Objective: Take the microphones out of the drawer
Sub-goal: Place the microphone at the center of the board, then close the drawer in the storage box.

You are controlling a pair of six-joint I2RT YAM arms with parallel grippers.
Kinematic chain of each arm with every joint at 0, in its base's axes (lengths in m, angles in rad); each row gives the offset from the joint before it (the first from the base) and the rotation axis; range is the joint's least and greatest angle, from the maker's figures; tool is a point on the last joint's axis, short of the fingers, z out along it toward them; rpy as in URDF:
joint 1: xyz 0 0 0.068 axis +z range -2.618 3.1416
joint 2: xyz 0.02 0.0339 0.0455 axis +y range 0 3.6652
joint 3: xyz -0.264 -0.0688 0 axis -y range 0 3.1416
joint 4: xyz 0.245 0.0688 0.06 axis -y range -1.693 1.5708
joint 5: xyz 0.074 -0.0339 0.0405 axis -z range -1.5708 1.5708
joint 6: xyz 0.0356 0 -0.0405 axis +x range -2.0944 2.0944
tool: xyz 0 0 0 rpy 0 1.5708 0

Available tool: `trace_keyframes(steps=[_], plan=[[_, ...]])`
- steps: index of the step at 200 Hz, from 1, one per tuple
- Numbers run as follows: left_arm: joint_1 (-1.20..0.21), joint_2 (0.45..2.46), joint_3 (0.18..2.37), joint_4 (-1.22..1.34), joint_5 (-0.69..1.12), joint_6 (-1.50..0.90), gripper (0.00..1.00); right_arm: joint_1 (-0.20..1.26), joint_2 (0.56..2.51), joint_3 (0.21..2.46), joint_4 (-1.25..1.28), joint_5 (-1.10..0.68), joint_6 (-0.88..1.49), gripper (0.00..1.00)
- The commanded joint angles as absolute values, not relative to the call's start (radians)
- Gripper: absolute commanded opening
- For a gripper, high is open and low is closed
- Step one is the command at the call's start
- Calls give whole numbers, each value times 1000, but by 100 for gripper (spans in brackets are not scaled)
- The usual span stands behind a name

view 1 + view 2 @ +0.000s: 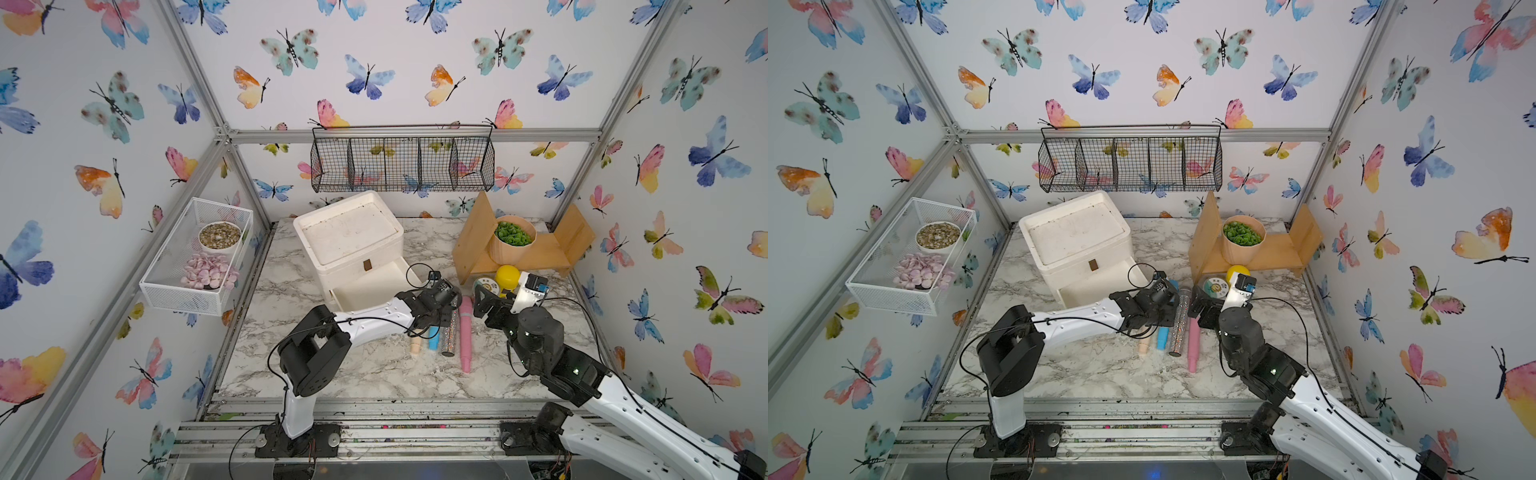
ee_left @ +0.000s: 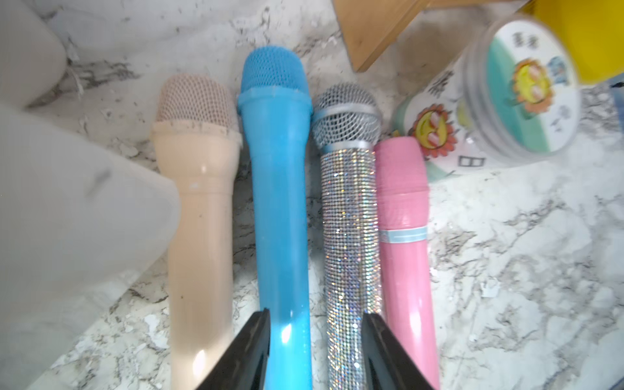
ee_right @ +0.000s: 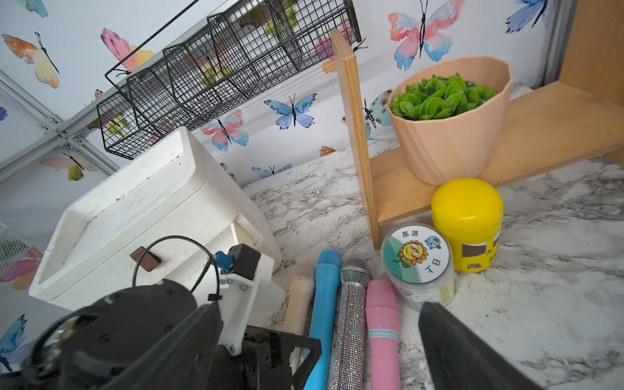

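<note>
Beyond the left edge of the tabletop (image 1: pixel 353 374), a white mesh basket (image 1: pixel 183 293) on the side wall holds a bowl of pebbles (image 1: pixel 220 236) and a heap of pink shells (image 1: pixel 208 270).

A white drawer unit (image 1: pixel 349 237) stands on the rear-left part of the tabletop. Its lower drawer (image 1: pixel 370 286) is open toward the front edge.

Just right of the drawer, near the tabletop's middle, four microphones lie side by side on the marble, outside the drawer, heads toward the rear edge. In order they are the beige microphone (image 2: pixel 199 209), blue microphone (image 2: pixel 280 202), glitter microphone (image 2: pixel 349 219) and pink microphone (image 2: pixel 403 236).

The left gripper (image 2: pixel 315 312) hangs low over their handles. Its fingers (image 2: pixel 250 354) stand apart above the blue and glitter pair. Whether they press on the handles cannot be told.

A black wire basket (image 1: pixel 403 164) hangs on the back wall above.

Just beside the pink microphone's head stands a round labelled tub (image 3: pixel 417 260), with a yellow jar (image 3: pixel 467 219) next to it. Both are at the foot of a wooden shelf (image 1: pixel 540 257) in the rear-right corner, which carries a peach pot (image 1: pixel 509 251) of green plant (image 1: pixel 513 233).

The right gripper (image 1: pixel 484 303) hovers near the tub, right of the pink microphone, its fingers spread wide.
</note>
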State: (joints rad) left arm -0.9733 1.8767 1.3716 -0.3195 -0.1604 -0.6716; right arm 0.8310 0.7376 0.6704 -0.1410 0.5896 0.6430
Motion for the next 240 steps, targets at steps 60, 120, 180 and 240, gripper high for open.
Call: trace_keyframes(steps=[60, 120, 180, 240], plan=[[-992, 1674, 1190, -353, -196, -595, 29, 833, 735, 689, -129, 596, 628, 98], [-990, 1551, 1050, -356, -303, -576, 0, 833, 790, 712, -97, 564, 618, 98], [-933, 1552, 1032, -390, -461, -573, 0, 833, 852, 719, -52, 470, 640, 98], [-846, 1576, 1065, -368, -553, -520, 0, 833, 853, 720, -53, 462, 640, 98]])
